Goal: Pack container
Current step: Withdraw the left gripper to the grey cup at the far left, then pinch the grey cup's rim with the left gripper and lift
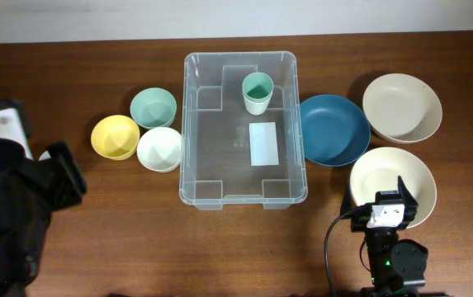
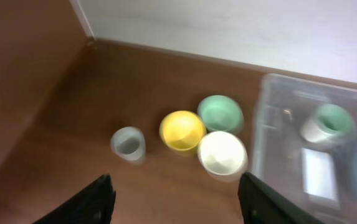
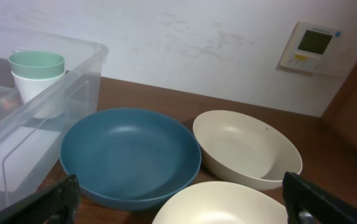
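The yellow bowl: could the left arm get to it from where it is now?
Probably yes. The yellow bowl sits ahead of the left end effector, which is open, with only bare table between; the grey cup stands off to the side.

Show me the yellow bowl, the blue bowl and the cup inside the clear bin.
yellow bowl point(image 1: 115, 136), overhead view, its inside.
blue bowl point(image 1: 333, 129), overhead view, its inner floor.
cup point(image 1: 257, 89), overhead view, its green inside.
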Action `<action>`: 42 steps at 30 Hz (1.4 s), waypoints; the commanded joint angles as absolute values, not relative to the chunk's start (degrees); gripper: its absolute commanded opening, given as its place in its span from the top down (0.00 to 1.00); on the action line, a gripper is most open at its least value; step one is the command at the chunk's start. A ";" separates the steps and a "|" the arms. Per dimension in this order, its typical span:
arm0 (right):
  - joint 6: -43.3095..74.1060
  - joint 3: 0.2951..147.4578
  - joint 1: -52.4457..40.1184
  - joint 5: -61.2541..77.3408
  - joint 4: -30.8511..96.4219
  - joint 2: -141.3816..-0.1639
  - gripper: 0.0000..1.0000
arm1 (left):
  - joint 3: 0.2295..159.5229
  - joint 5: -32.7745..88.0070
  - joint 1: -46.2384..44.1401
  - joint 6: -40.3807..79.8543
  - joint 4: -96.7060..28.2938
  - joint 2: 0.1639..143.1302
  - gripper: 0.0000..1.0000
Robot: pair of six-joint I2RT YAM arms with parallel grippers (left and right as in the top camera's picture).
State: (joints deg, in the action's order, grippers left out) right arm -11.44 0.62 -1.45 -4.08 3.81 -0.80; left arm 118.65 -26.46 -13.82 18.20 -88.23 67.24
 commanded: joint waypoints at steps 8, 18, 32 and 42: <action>-11.57 0.32 -1.06 -4.97 4.10 -0.47 0.01 | 81.93 -34.72 -5.78 19.22 -50.19 66.76 0.01; -11.60 0.32 -1.06 -4.97 4.10 -0.47 0.01 | 79.22 -2.92 19.84 17.32 -46.39 81.01 0.04; -11.60 0.32 -1.06 -4.97 4.12 -0.47 0.01 | 79.22 4.29 25.82 14.81 -47.42 100.82 0.17; -11.60 0.32 -1.06 -4.97 4.10 -0.47 0.01 | 79.20 1.74 25.23 14.66 -44.51 105.56 0.21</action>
